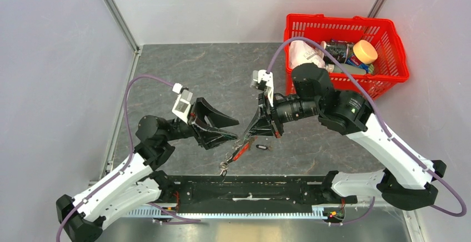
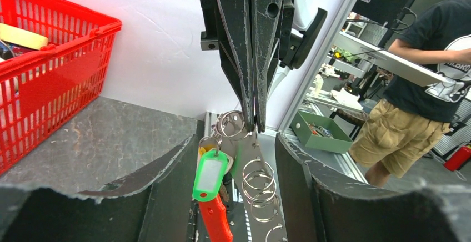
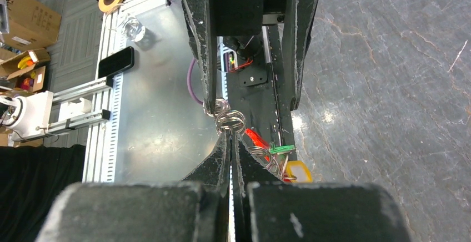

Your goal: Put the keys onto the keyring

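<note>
My right gripper (image 1: 248, 135) is shut on a small metal ring (image 3: 229, 121) of the keyring and holds it above the table. Below it hang more rings (image 2: 258, 181), a green-headed key (image 2: 210, 172), a yellow-headed one (image 3: 298, 171) and the strap's red section (image 1: 240, 153). My left gripper (image 1: 237, 130) is open, with one finger on each side of the held ring (image 2: 233, 124); it holds nothing. In the left wrist view the right gripper (image 2: 258, 125) comes down from above. One dark key (image 1: 262, 147) lies loose on the table under the right gripper.
A red basket (image 1: 389, 36) with bottles and other items stands at the back right, and it shows at the left of the left wrist view (image 2: 55, 86). The black base rail (image 1: 244, 189) runs along the near edge, just below the hanging strap.
</note>
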Motion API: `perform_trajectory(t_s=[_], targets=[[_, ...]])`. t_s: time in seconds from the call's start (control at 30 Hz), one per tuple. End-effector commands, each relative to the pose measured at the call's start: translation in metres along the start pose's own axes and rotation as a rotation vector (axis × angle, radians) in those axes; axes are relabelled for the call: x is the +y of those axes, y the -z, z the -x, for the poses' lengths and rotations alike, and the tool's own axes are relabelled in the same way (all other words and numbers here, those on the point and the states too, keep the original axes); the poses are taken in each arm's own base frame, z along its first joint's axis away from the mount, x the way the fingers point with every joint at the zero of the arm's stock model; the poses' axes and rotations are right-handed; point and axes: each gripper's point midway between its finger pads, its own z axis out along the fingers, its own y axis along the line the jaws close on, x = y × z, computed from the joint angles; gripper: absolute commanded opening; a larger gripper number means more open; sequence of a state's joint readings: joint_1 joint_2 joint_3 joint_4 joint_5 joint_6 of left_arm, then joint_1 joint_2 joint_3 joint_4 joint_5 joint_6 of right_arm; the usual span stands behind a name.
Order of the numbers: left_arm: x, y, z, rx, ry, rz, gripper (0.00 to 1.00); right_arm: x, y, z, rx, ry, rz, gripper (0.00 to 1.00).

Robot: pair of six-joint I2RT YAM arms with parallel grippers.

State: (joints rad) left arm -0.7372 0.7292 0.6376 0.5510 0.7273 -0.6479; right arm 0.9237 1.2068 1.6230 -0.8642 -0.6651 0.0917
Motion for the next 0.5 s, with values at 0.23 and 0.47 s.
perform_trajectory(t_s=[0.23, 0.47], targets=[[-0.018, -0.006, 0.008, -0.020, 0.028, -0.111, 0.55, 0.018, 0.014, 0.044, -0.156, 0.087, 0.025, 0.00], [-0.022, -0.007, 0.011, -0.026, 0.035, -0.137, 0.54, 0.012, 0.010, 0.047, -0.162, 0.082, 0.004, 0.00]])
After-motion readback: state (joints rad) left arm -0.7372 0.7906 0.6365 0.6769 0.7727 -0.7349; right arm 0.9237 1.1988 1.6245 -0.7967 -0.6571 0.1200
